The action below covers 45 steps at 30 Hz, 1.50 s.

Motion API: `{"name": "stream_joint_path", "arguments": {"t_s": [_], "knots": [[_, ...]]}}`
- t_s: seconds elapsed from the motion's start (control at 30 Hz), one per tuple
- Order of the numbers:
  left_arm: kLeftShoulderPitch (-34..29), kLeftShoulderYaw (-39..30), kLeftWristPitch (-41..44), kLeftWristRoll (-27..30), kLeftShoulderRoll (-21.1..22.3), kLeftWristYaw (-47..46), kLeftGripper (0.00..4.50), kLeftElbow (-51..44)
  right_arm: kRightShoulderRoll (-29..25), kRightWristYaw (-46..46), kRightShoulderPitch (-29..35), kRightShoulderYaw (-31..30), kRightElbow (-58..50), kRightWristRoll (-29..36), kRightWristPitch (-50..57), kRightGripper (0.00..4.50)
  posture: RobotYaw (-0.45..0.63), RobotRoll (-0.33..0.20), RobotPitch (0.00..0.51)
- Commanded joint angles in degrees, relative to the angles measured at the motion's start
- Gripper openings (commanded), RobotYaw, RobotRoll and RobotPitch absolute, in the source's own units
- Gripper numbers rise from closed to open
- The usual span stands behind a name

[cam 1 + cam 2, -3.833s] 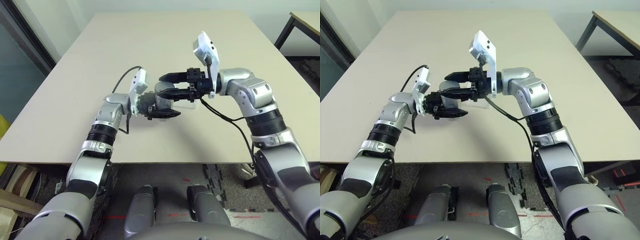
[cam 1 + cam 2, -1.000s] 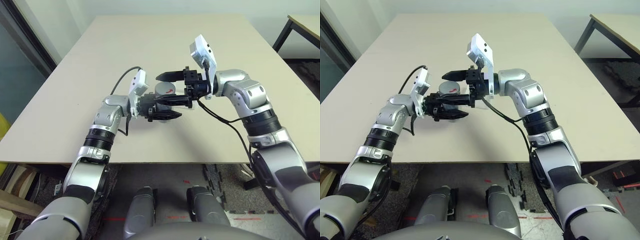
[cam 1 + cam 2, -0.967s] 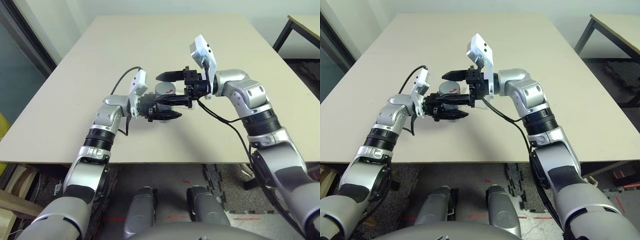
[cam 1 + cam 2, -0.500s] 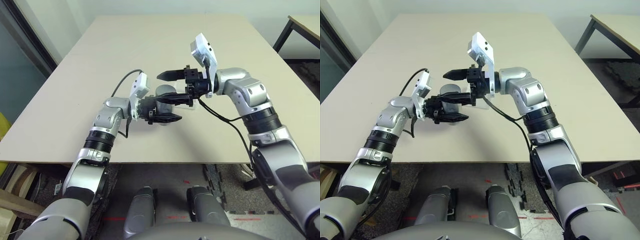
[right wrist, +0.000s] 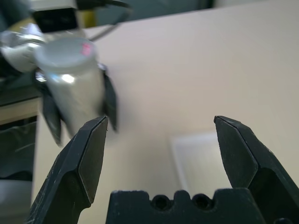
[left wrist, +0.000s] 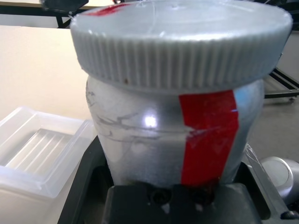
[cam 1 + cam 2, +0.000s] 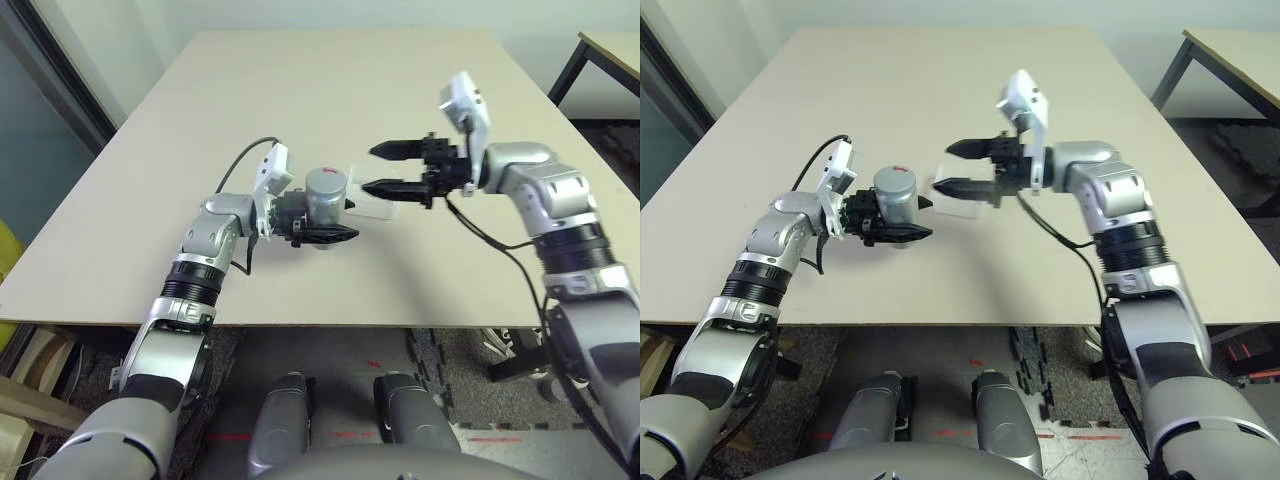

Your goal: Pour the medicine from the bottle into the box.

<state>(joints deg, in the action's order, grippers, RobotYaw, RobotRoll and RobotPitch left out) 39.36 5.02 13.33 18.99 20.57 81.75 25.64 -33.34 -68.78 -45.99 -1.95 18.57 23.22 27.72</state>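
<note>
My left pincer (image 7: 335, 222) grips the capped bottle (image 7: 325, 195) upright above the tabletop (image 7: 330, 80), its base hidden; my right pincer (image 7: 385, 169) gapes empty over the half-covered box (image 7: 368, 205).

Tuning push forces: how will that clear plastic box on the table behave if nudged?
The box looks thin-walled and translucent, so it is probably very light and would slide easily on the smooth table. Being shallow and flat, it seems unlikely to tip, though its walls may flex.

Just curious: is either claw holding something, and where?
The left gripper clamps the bottle around its lower body; the right gripper holds nothing.
</note>
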Motion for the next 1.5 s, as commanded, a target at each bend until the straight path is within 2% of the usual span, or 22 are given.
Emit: {"name": "stream_joint_path", "arguments": {"t_s": [0.03,0.2,0.37,0.63,1.03,1.5], "knots": [[-0.2,-0.1,-0.6,0.7,0.4,0.2,2.75,0.0,-1.3,0.5,1.0,1.5,-0.3,0.1,0.7,4.50,-0.12,0.000,0.040],[0.4,-0.2,-1.2,0.4,0.3,0.1,2.75,1.0,-0.4,1.3,1.4,1.2,-5.0,1.7,2.8,4.50,-0.13,0.000,0.038],[0.8,-0.1,-1.8,0.2,0.1,0.0,2.75,1.9,3.1,2.4,0.7,-0.8,-9.1,2.3,4.7,4.50,-0.13,0.000,0.037],[1.1,0.1,-2.4,0.0,-0.1,-0.4,2.75,2.1,8.8,1.8,-3.2,-3.7,-9.6,2.4,5.0,4.50,-0.12,0.000,0.039],[0.5,0.1,-3.2,0.2,-0.6,-1.6,2.75,1.9,11.8,-0.1,-5.2,-6.3,-13.3,4.1,7.8,4.50,-0.11,0.000,0.043],[0.0,0.7,-2.6,0.6,-1.4,-1.1,2.75,0.3,15.9,1.3,-7.1,-9.2,-7.1,-0.3,1.5,4.50,-0.10,0.000,0.041]]}}
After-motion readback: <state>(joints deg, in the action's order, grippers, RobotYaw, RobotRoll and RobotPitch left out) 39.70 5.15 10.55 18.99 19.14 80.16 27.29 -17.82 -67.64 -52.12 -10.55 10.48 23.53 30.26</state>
